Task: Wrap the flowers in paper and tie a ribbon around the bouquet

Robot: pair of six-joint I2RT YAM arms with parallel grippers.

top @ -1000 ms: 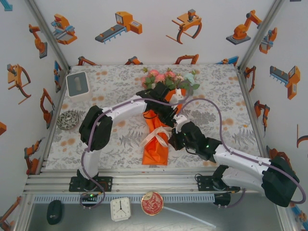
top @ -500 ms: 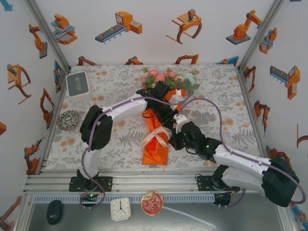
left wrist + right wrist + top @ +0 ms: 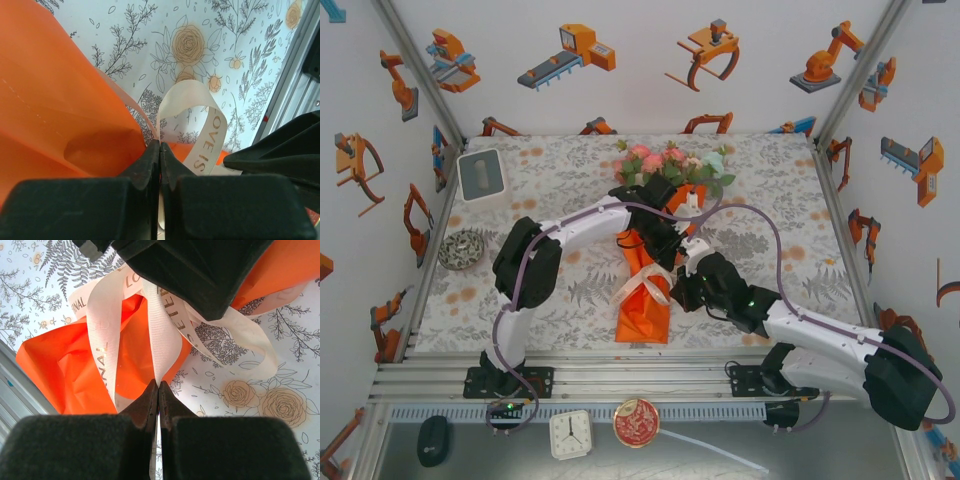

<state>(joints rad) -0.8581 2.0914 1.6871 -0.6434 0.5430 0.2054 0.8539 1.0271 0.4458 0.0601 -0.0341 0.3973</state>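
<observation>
– So, what's each end effector doing here?

– Left end effector (image 3: 160, 150) is pinched tight, jaws together, with the ribbon (image 3: 192, 97) nipped right at the tips. A cream loop with gold lettering curls up straight ahead of it. The right end effector (image 3: 158, 390) is clamped as well, on a strand of the same ribbon that drops straight down into its tips.

– And the paper?

– The orange paper (image 3: 60, 100) is just ahead and to the left of the left end effector, pressed up against that side finger as far as I can tell. For the right one it sits directly behind the ribbon loops, also ahead-left. The two end effectors are really close together, btw: the left one's dark body hangs just above and ahead of the right one's tips. Past all that is the rose-print table (image 3: 240, 395).

– Flowers?

– Farther out, beyond the left end effector. The flowers (image 3: 665, 162), pink, cream and pale blue heads, poke out of the wide end of the bouquet (image 3: 642, 315). Its narrow end points back toward the arm bases, with the ribbon around the middle, between the two end effectors.
</observation>
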